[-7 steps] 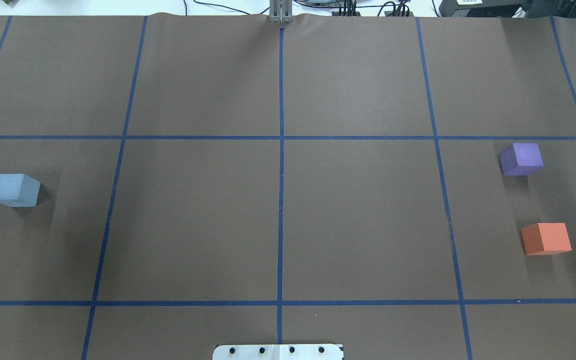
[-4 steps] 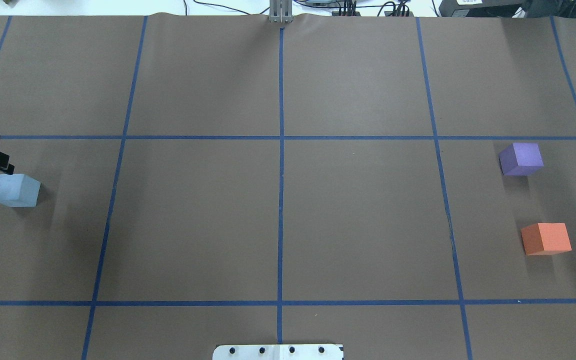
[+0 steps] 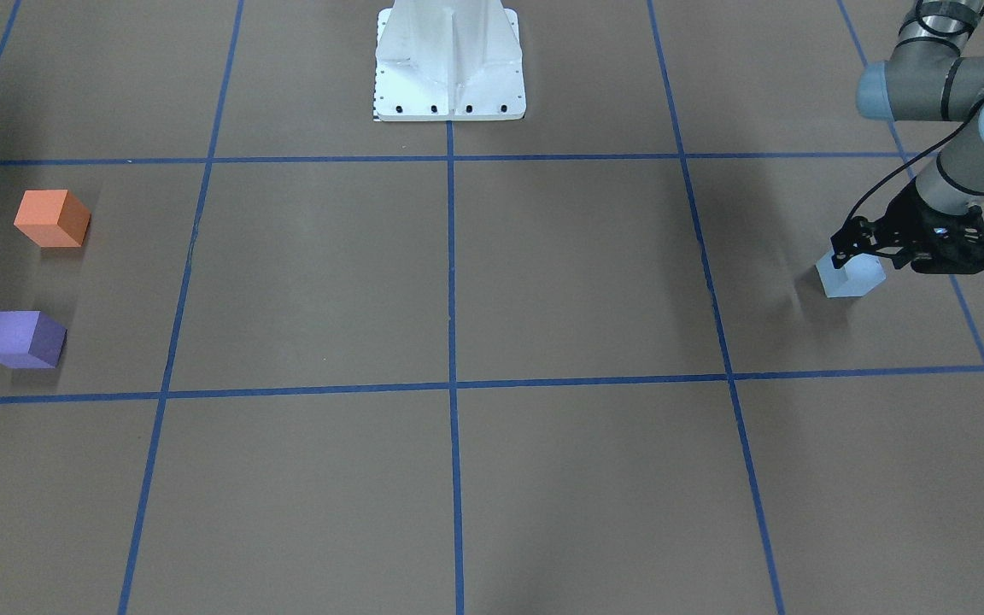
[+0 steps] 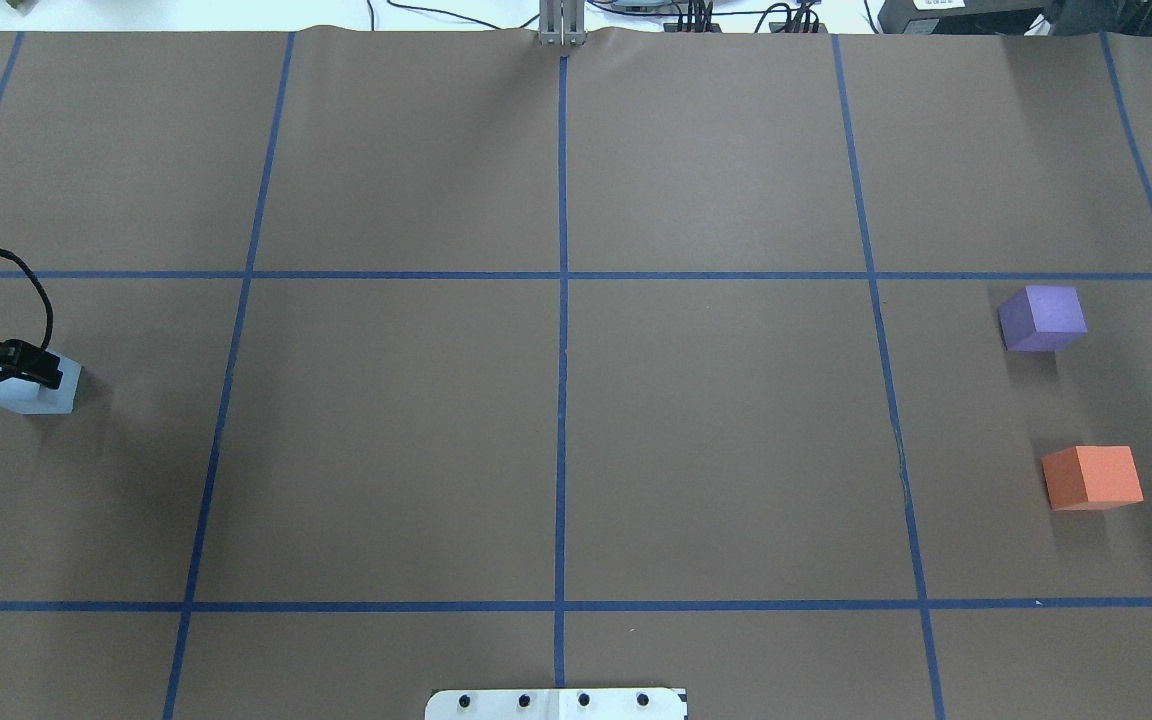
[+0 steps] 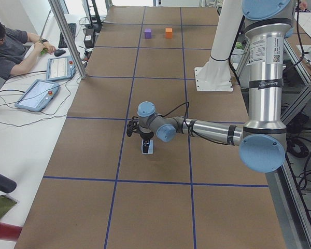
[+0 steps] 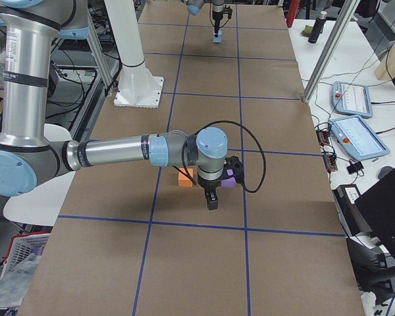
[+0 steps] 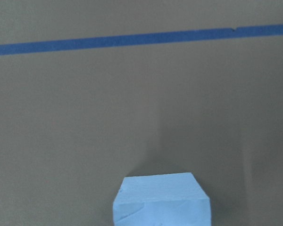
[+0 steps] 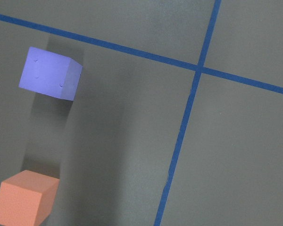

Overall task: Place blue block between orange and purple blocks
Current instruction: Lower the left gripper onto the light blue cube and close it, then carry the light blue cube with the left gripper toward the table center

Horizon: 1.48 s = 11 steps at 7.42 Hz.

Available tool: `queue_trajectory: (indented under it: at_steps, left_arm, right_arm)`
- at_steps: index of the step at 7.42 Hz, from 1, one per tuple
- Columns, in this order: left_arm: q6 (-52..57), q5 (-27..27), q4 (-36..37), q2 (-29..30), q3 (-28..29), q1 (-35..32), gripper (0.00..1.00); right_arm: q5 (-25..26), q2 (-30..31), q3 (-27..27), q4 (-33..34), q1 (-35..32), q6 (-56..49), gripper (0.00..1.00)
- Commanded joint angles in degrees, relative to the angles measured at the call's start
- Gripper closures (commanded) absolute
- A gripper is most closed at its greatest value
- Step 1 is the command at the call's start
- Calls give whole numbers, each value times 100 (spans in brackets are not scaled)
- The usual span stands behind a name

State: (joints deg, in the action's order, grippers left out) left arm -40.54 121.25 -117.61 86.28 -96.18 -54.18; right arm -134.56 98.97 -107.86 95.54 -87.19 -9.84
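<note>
The light blue block (image 3: 851,278) sits on the brown table at the robot's far left; it also shows in the overhead view (image 4: 36,399) and low in the left wrist view (image 7: 161,201). My left gripper (image 3: 856,252) hangs open just above it, partly covering its top in the overhead view (image 4: 26,368). The purple block (image 4: 1042,317) and the orange block (image 4: 1092,477) stand apart at the far right, with a gap between them. My right gripper (image 6: 212,201) shows only in the exterior right view, above those two blocks; I cannot tell whether it is open or shut.
The robot's white base (image 3: 449,60) stands at the table's middle near edge. Blue tape lines (image 4: 561,300) divide the brown table into squares. An operator (image 5: 10,44) sits at a side desk with tablets (image 5: 39,94).
My left arm has come in from the left edge and moved over the blue block, now covering part of its top. The three blocks have not moved.
</note>
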Motion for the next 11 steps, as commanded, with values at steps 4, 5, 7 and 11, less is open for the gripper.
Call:
queue_trajectory:
  at_steps: [4,5,7,11]
  left_arm:
    - [28,-85,45,90,-172,180,73]
    - [29,-84,63,256,-365,180,73]
    - [-50,-84,568,1000,-533,188,72]
    - [-1546,-172,3367,3479,-763,1485,72]
  right_arm:
    - [0,8,2,9,0,0,0]
    - [-9,8,2,0,0,0,0]
    - [-9,8,2,0,0,0,0]
    - [-9,8,2,9,0,9,0]
